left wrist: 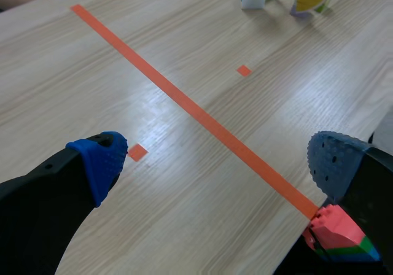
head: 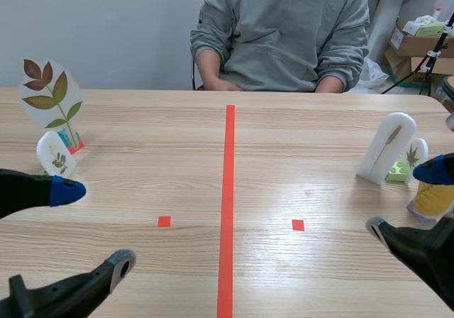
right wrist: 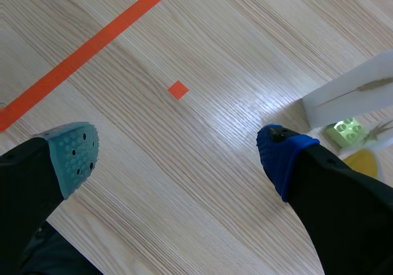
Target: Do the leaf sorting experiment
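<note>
Leaf cards stand at both sides of the table. At the left are a big card with red and green leaves (head: 53, 94) and a small white card (head: 55, 155). At the right stand a tall white card with a thin leaf (head: 389, 147), a small card (head: 417, 153) on a green brick (head: 399, 170) and a yellow leaf card (head: 433, 199). My left gripper (head: 94, 227) is open low at the left, holding nothing. My right gripper (head: 404, 197) is open beside the right-hand cards, also with nothing in it. The tall card (right wrist: 350, 97) and green brick (right wrist: 347, 131) lie just beyond its blue finger.
A red tape line (head: 229, 204) splits the table, with small red squares (head: 164, 221) (head: 298, 225) either side. A person in a grey sweatshirt (head: 284, 34) sits across the table, hands at its far edge. A red, green and blue brick (left wrist: 339, 233) shows under my left gripper's finger.
</note>
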Controlling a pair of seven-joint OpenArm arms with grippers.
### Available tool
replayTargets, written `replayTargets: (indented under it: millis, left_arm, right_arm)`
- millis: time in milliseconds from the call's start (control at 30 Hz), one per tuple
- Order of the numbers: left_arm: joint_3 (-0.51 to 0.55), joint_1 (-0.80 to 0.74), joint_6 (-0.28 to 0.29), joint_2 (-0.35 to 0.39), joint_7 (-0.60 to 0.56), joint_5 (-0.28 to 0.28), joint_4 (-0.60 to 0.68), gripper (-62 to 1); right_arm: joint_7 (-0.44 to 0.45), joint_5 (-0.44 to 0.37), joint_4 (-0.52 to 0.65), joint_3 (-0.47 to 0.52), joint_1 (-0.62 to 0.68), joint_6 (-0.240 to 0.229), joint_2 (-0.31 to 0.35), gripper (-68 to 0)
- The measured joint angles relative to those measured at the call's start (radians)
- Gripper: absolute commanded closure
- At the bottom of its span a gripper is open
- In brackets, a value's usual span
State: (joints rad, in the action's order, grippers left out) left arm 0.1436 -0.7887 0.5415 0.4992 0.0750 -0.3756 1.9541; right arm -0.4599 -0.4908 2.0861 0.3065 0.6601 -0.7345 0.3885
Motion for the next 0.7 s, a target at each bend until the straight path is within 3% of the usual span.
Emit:
replayTargets:
  millis: [133,533,700]
  left_arm:
    - [0.000,-0.013,0.002,0.000,0.016,0.000,0.000,-62.3]
    - [0.000,-0.011,0.002,0.000,0.019,0.000,-0.007,-62.3]
    - [0.000,-0.011,0.002,0.000,0.019,0.000,-0.007,-62.3]
  right_arm:
    - [-0.010,-0.052,0.000,0.000,0.005,0.000,0.008,-52.7]
    - [-0.007,-0.052,0.000,0.000,0.005,0.000,0.008,-52.5]
    - [0.063,-0.053,-0.001,0.000,0.005,0.000,0.008,-52.5]
